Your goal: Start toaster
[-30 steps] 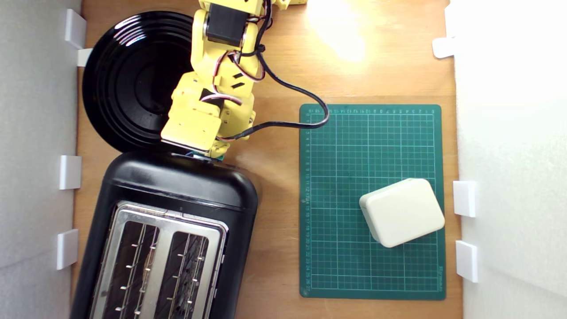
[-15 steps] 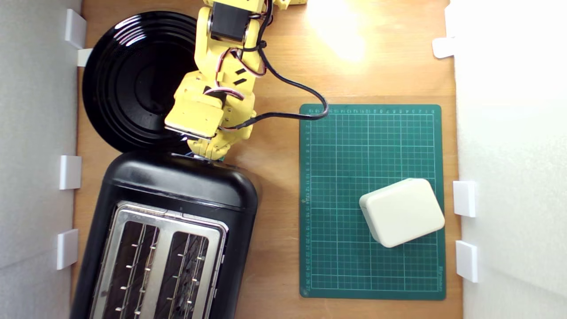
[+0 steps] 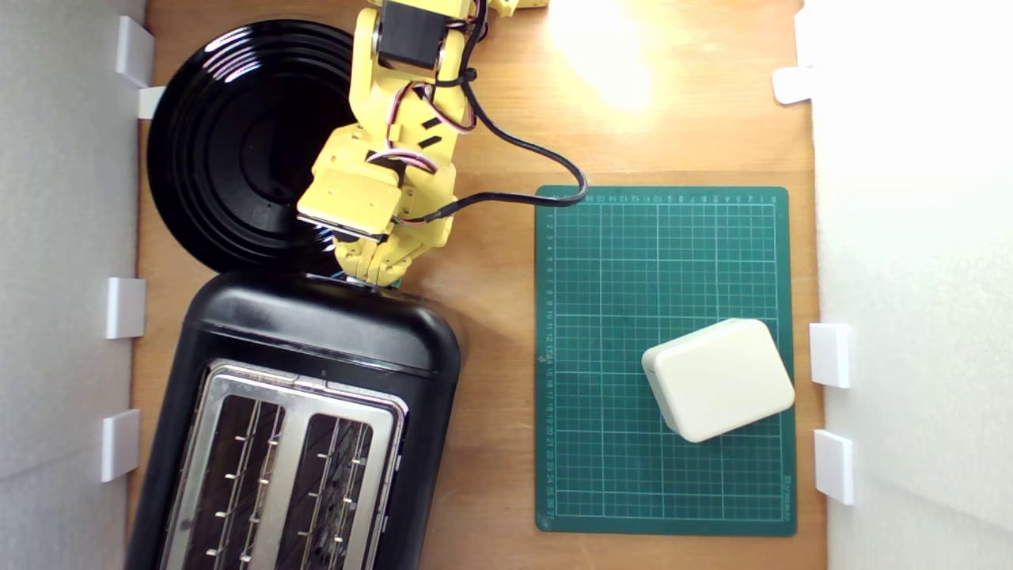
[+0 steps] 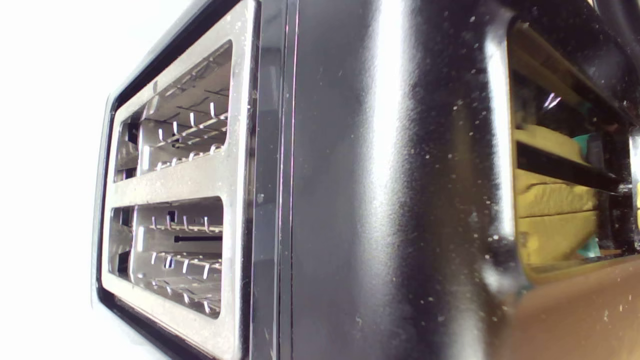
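Toaster (image 3: 316,348), glossy black with a silver two-slot top, lies at the lower part of the exterior view's left, just below the round black plate (image 3: 229,142) on the wooden table (image 3: 491,119). You see the yellow gripper (image 3: 372,273) pointing down at the toaster's near end, right by a speck of teal at that edge, but you cannot tell whether its jaws are spread or pressed together. Well apart on the exterior view's right, a cream box (image 3: 718,378) rests on the green cutting mat (image 3: 617,261); the wrist view is filled by the toaster's (image 4: 380,190) side and slots.

1 toaster (image 3: 316,332) w/ 2 slots, 1 black plate (image 3: 229,142), 1 green mat (image 3: 665,261), 1 white box (image 3: 718,378) — 1 arm (image 3: 396,134)
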Motion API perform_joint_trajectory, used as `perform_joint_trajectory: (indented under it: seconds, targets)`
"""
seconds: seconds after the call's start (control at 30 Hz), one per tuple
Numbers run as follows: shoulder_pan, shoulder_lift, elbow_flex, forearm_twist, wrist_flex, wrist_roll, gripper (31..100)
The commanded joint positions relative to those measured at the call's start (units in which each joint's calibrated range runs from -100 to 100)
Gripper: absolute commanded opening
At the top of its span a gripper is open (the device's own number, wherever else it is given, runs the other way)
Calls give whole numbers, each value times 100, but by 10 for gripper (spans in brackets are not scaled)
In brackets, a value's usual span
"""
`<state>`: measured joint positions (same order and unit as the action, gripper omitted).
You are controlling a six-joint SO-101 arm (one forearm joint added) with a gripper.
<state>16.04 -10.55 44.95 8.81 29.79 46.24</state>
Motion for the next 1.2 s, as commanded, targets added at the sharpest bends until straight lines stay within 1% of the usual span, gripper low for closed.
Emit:
perform_joint_trajectory:
  seconds: [0.0, 0.23, 0.37, 0.6, 0.77, 1.17]
  targets:
    - [31, 1130, 407, 38, -105, -8, 313]
    - [23, 955, -11, 10, 41, -19, 313]
    - [23, 896, -274, 38, 666, -3, 313]
    - [23, 855, -392, 38, 1351, 18, 313]
    - [23, 855, -792, 38, 2113, 18, 313]
    - [31, 330, -1056, 29, 2190, 2, 313]
